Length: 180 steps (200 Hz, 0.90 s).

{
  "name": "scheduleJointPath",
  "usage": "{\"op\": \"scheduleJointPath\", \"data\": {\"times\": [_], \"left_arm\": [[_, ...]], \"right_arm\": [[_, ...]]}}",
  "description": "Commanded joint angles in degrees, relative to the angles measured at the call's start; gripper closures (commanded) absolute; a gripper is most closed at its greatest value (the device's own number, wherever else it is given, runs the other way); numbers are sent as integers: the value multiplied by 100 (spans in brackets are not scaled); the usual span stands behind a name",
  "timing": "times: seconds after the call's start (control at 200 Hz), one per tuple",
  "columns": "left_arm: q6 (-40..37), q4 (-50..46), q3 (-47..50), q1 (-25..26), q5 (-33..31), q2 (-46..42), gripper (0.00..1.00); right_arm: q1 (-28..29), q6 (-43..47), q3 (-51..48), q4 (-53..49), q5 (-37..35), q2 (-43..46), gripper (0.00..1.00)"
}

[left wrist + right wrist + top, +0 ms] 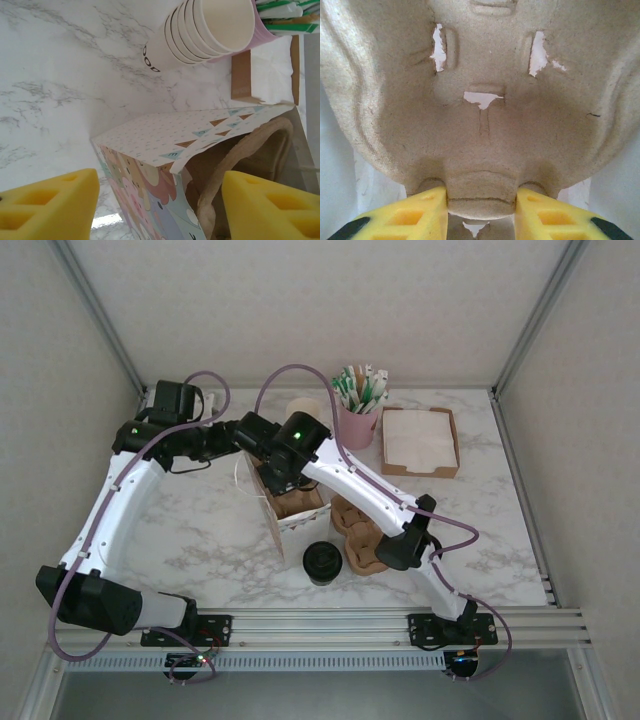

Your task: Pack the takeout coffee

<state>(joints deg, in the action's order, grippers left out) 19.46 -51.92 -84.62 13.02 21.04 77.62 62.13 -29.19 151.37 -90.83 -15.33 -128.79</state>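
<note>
The patterned paper bag (291, 527) stands open at mid-table. My right gripper (273, 478) reaches down into its mouth, shut on the centre tab of a pulp cup carrier (480, 75), which is partly inside the bag (150, 145). The carrier's brown rim (252, 145) shows within the bag. My left gripper (160, 210) is open at the bag's far-left corner, its yellow pads (50, 205) standing wide on either side of the corner without touching it. A black-lidded coffee cup (322, 562) stands on the table just in front of the bag.
A second pulp carrier (360, 536) lies right of the bag. Behind it are a stack of paper cups (200, 30), a pink cup of sticks and packets (358, 412) and a brown napkin tray (420, 441). Walls enclose the table on three sides.
</note>
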Motion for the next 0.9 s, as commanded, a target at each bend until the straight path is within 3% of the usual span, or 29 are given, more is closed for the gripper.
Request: {"op": "scheduleJointPath", "data": {"times": [0.0,0.29,0.601,0.896], "left_arm": [[-48,-121,56,-62,172,-81,39],[-66,-40,168,-71,388,-11,42],[149,110,173,-124,210,227,41],[582,428,241,-116,-60,192,32]], "right_arm": [[-35,78,-62,-57,-22,249,64],[-30,70,-195,-5,-23,335,64],[0,87,-213,-29,-36,400,64],[34,115,-207,-81,-9,395,65]]}}
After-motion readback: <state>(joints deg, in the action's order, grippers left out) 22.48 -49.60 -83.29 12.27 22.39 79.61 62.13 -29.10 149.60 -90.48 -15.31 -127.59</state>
